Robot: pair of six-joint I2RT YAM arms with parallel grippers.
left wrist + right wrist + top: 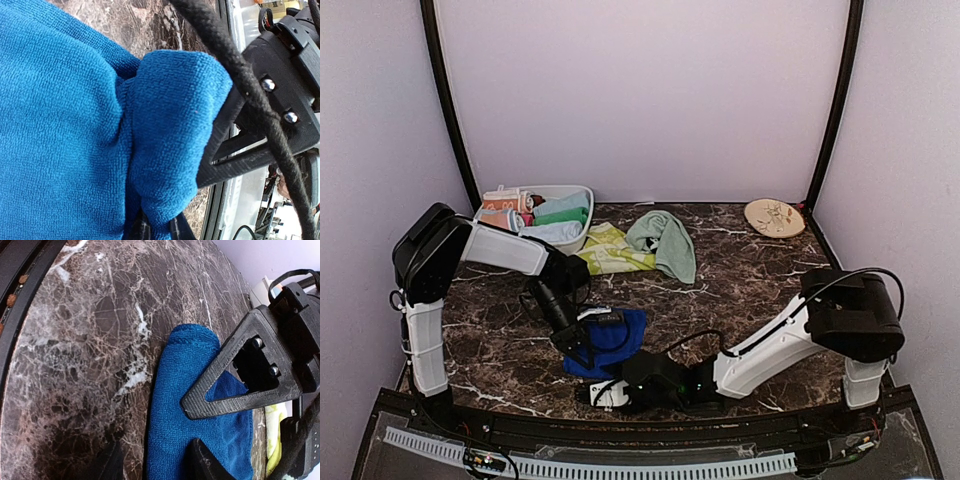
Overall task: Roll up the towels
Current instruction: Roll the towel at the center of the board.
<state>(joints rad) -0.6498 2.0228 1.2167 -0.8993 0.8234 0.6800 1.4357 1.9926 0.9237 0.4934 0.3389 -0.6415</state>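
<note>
A royal blue towel (615,338) lies bunched near the table's front edge. My left gripper (586,338) comes down on its left side. In the left wrist view the gripper (160,226) is shut on a puffed fold of the blue towel (170,125). My right gripper (602,392) reaches in low from the right. It (155,462) stands open astride the blue towel's rolled edge (175,405), one finger on the marble and one on the cloth. A mint green towel (665,240) and a yellow-green patterned towel (610,250) lie crumpled further back.
A white basket (582,192) holding several rolled towels stands at the back left. A round beige patterned plate (774,217) lies at the back right. The table's black front rail (20,285) runs close beside the right gripper.
</note>
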